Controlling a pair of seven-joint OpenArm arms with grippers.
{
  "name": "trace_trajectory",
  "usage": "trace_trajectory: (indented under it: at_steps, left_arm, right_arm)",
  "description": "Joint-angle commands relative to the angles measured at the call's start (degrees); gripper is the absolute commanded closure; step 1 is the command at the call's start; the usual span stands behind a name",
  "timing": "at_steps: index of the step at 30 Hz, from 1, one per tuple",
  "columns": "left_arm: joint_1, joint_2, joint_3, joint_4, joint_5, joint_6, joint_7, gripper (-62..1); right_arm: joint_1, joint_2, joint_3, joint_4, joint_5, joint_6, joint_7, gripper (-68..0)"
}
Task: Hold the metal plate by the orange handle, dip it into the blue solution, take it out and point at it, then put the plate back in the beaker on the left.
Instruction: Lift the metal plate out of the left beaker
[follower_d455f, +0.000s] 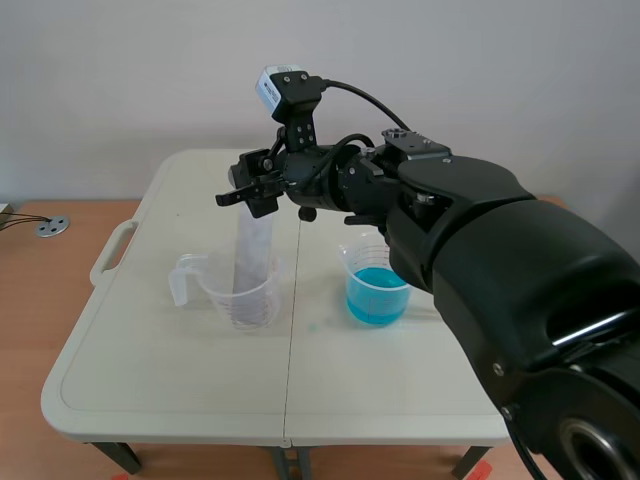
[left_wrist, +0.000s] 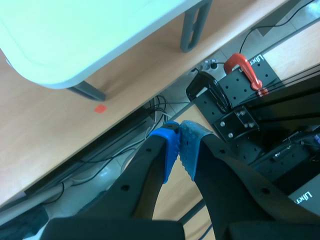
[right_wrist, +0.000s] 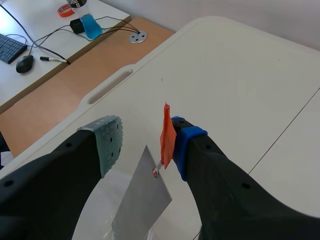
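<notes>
On the table (follower_d455f: 150, 380), two beakers are set side by side and apart. The right beaker (follower_d455f: 377, 262) is filled partway with the solution (follower_d455f: 377, 300). In the left beaker (follower_d455f: 245, 300) the metal plate (follower_d455f: 255, 245) is stood upright, its upper end risen above the rim. The handle (right_wrist: 167, 135) is attached at the plate's top. The right gripper (right_wrist: 146, 142) is held above the left beaker, the handle between its spread fingers and touching one pad only. The left gripper (left_wrist: 179, 145) is kept off the table, past its corner.

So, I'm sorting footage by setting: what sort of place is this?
Probably a robotics lab, set up for a chemistry-style demo: a beaker of blue solution on a plastic table, a drilled mounting board with a clamp, and a desk with a keyboard.
</notes>
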Motion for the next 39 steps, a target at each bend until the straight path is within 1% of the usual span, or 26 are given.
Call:
trace_trajectory:
  at_steps: [1, 5, 7, 10, 11, 16, 21, 25, 30, 39]
  left_arm:
    - [-0.17, 0.13, 0.13, 0.48, -0.50, -0.31, -0.35, -1.2]
    - [-0.17, 0.13, 0.13, 0.48, -0.50, -0.31, -0.37, -1.2]
    - [-0.17, 0.13, 0.13, 0.48, -0.50, -0.31, -0.37, -1.2]
    - [-0.17, 0.13, 0.13, 0.48, -0.52, -0.31, -0.39, -1.2]
    - [-0.17, 0.13, 0.13, 0.48, -0.52, -0.31, -0.39, -1.2]
    - [-0.17, 0.13, 0.13, 0.48, -0.52, -0.31, -0.39, -1.2]
    - [-0.17, 0.13, 0.13, 0.48, -0.52, -0.31, -0.39, -1.2]
    - [-0.17, 0.13, 0.13, 0.48, -0.52, -0.31, -0.39, -1.2]
    - [-0.17, 0.13, 0.13, 0.48, -0.52, -0.31, -0.42, -1.2]
    - [-0.28, 0.13, 0.13, 0.48, -0.52, -0.31, -0.42, -1.2]
  right_arm:
    - [1.97, -0.35, 0.11, 0.94, 0.63, 0.22, 0.83, -14.7]
    - [1.95, -0.35, 0.11, 0.94, 0.61, 0.24, 0.52, -4.6]
    - [1.95, -0.33, 0.11, 0.94, 0.61, 0.28, 0.15, -1.1]
    - [1.95, -0.35, 0.11, 0.94, 0.63, 1.77, -0.22, -1.3]
    - [1.95, -0.35, 0.11, 0.94, 0.68, 2.64, -0.17, -1.3]
    - [1.92, -0.35, 0.11, 0.96, 1.09, 8.39, 1.95, -1.3]
    - [1.77, -0.33, 0.11, 1.29, 1.36, 11.61, 3.08, -1.3]
    - [0.79, 0.00, 0.11, 2.51, 1.49, 14.67, 3.48, -1.3]
    - [-1.36, 1.03, 0.11, 6.01, 1.49, 15.32, 4.15, -1.3]
    - [-5.60, 3.58, 0.11, 16.24, 1.49, 15.28, 4.42, -1.3]
